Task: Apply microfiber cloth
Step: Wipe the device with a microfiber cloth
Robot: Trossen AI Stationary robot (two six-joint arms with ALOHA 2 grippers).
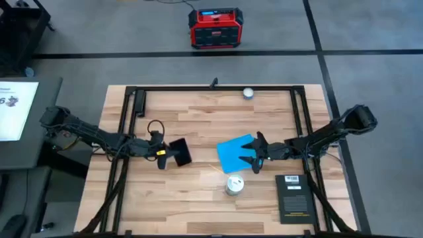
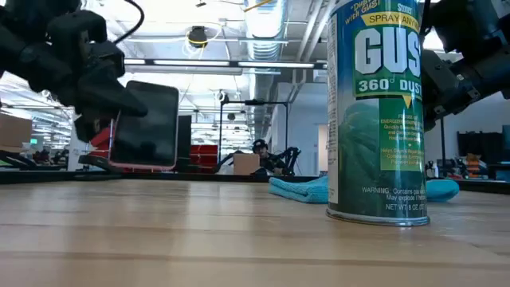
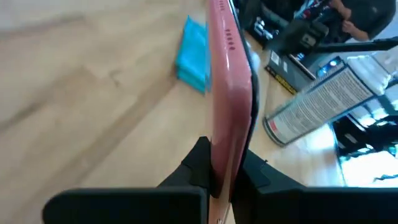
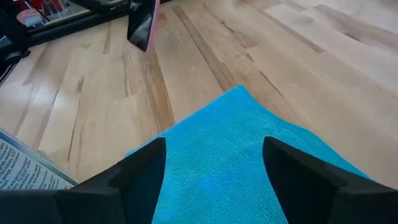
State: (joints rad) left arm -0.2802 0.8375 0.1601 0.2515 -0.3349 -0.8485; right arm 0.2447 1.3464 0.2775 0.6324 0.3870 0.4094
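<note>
A: Where does the microfiber cloth [image 1: 236,153] sit?

B: Flat on the table [image 1: 198,109], right of centre. Spray can [image 1: 234,185] stands just toward the near edge from it, black booklet [image 1: 294,196] further right. Phone [image 1: 180,153] is well apart, on the left side.

A: Right gripper [image 1: 252,153]?

B: Directly over the cloth's right portion. Wrist view: both fingers spread wide, blue cloth [image 4: 236,162] filling the gap between them, nothing held. Cannot tell from these views whether the fingertips touch the fabric.

A: Left gripper [image 1: 165,154]?

B: Closed on the phone's lower edge; phone [image 3: 231,93] stands on edge in the wrist view, pink back showing. Low view has it upright and clear of the table [image 2: 147,127], dark screen face on.

A: Which arm is nearer the cloth?

B: Right, plainly. The left is occupied and a good gap away.

A: Cloth's long axis?

B: Tilted in the high view, lower left to upper right. A corner points toward the phone [image 4: 143,23] in the right wrist view.

A: So the coming move?

B: My read: right gripper drops, pinches the cloth, then carries it leftward to the screen. The cloth lies under the gripper; the phone lies across the table from it.
</note>
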